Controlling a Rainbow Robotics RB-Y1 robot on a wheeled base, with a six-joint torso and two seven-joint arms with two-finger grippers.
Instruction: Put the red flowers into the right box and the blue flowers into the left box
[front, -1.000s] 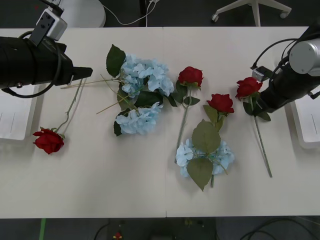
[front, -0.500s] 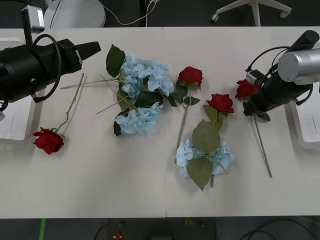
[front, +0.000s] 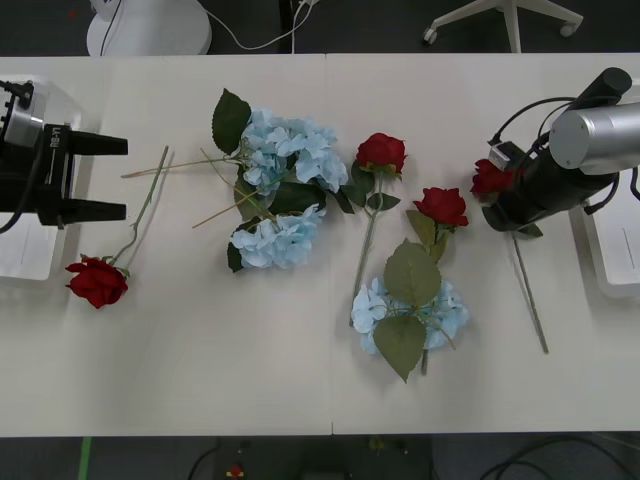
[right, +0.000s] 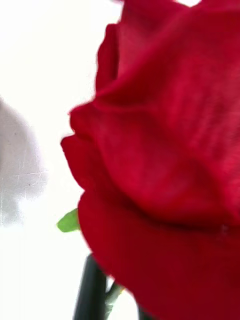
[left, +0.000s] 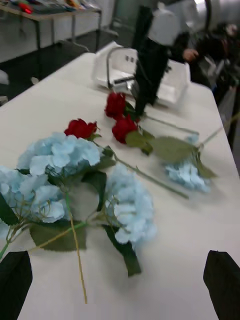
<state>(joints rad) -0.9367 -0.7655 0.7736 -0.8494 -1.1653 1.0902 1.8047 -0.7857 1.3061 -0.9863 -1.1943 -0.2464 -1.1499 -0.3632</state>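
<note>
Four red flowers lie on the table: one rose at the left, one in the middle, one beside it, and the rightmost under my right gripper. Its bloom looms close in the right wrist view. Four blue flowers show: three clusters left of centre and one nearer the front. My left gripper stands open over the left edge, above the left box. The right box sits at the right edge.
Loose tan stems lie between my left gripper and the blue clusters. The long stem of the rightmost rose runs toward the table's front edge. Bare tabletop spans the front.
My left arm has swung back to the left, its open gripper now pointing right. My right gripper has come down onto the rightmost rose, whose stem shifted slightly right.
</note>
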